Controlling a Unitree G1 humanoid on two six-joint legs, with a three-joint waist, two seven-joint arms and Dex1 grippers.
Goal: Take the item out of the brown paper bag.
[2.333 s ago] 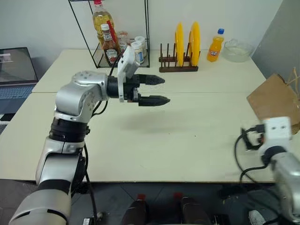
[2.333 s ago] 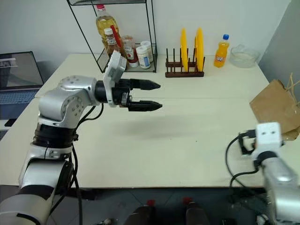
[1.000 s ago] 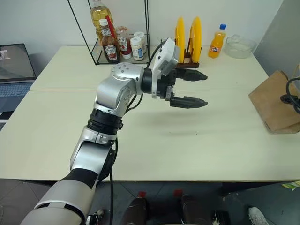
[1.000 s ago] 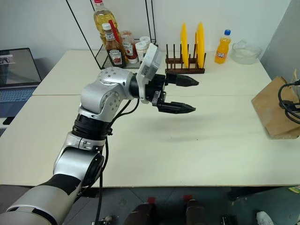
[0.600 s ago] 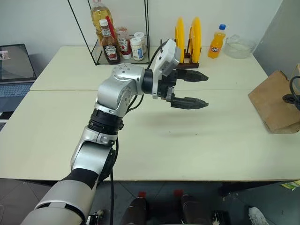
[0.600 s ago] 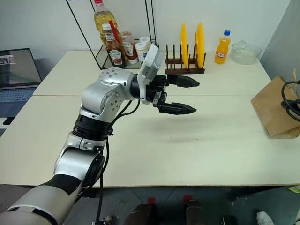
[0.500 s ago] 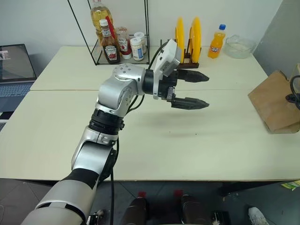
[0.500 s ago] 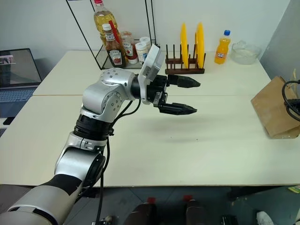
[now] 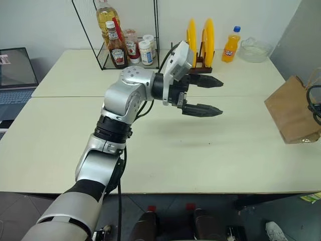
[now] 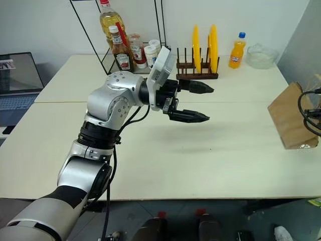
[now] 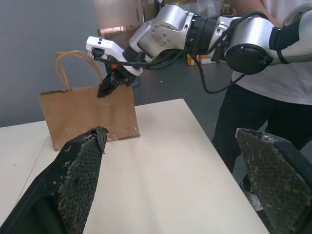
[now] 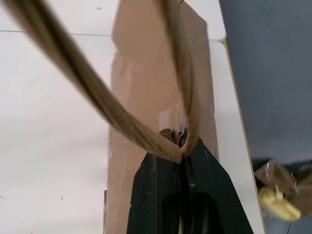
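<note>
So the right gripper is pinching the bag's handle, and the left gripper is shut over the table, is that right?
Not quite. The left gripper is open, its fingers spread apart over the table, as the left eye view shows. The right gripper is indeed shut on the brown paper bag's cord handle.

- The paper bag (image 9: 292,116) is plain brown, with pale tan looped cord handles (image 11: 63,66).
- The table (image 9: 165,155) under the bag is pale cream.
- The left gripper (image 9: 204,95) over the table has black fingers (image 9: 200,109), a white block behind them and a silver-grey arm.
- The right gripper (image 11: 108,86) at the bag's top edge is black, on a silver and black arm.
- Two plates (image 9: 199,39) in a dark brown rack (image 9: 190,69) at the table's far edge are bright yellow.
- Right of the rack, a bottle (image 9: 230,46) is orange with a blue cap.
- Left of the rack, a ketchup bottle (image 9: 117,46) is dark red with a white cap.
- The wall behind the bag is grey-blue.
</note>
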